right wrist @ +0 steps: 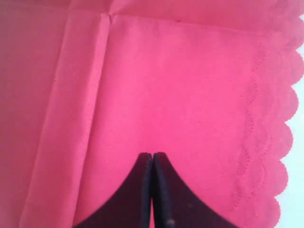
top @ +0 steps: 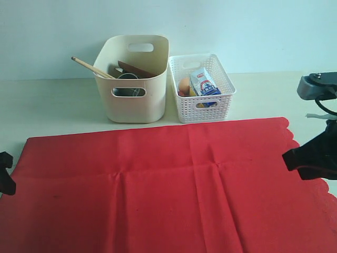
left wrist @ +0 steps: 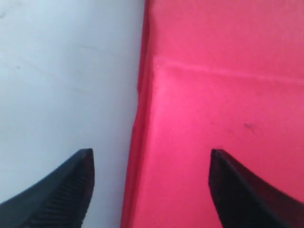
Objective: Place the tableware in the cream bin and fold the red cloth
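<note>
Now, the tableware [top: 131,70] sits, as far as I can see, in the cream bin [top: 131,108], and the chopsticks [top: 90,67] stick out over its rim. The red cloth [top: 158,184] lies flat before the bins, so folding is the step. My left gripper [left wrist: 151,156] is released, jaws wide astride the cloth's left edge. The right gripper [right wrist: 153,159] is clenched on nothing above the scalloped side. I would open it, pinch both edges thinly, and lift evenly.
</note>
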### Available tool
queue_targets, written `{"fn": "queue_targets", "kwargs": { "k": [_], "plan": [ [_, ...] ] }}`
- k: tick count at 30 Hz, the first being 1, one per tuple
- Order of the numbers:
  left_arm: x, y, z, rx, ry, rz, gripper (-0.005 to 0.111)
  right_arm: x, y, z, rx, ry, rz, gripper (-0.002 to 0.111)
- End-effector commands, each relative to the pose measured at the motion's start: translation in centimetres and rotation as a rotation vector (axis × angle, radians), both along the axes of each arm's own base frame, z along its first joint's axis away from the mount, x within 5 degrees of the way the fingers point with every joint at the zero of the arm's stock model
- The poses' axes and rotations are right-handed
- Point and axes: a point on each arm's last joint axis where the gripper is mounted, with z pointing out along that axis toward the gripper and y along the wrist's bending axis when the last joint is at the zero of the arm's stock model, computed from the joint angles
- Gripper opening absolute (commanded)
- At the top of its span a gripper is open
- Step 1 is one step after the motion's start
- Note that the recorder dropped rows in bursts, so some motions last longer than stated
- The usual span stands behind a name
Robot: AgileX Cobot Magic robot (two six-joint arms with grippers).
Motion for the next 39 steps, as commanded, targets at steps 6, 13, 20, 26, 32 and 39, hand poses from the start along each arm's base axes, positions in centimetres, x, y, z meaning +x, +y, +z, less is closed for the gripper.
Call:
{"fn": "queue_targets", "kwargs": {
  "k": [6,13,20,26,32,39],
  "plan": [
    [1.2,1.0,-1.7,-0.144,0.036,0.009,0.066,0.1,0.7,0.3,0.056,0.002,0.051,0.000],
    [1.9,0.8,-3.1,-0.197,0.071,-0.031,0.066,0.0,0.6,0.3,0.054,0.007,0.058,0.000],
    [2.4,0.7,-4.3,-0.226,0.091,-0.041,0.066,0.0,0.6,0.3,0.053,0.009,0.060,0.000],
    [2.4,0.0,-4.7,-0.307,0.087,-0.083,0.066,0.0,0.6,0.3,0.053,0.009,0.060,0.000],
    [2.5,-0.9,-5.3,-0.424,0.081,-0.132,0.066,0.0,0.6,0.3,0.052,0.008,0.063,0.000],
    [2.8,-2.1,-4.0,-0.595,0.007,-0.235,0.066,0.0,0.6,0.3,0.052,0.007,0.065,0.000]
  ]
}}
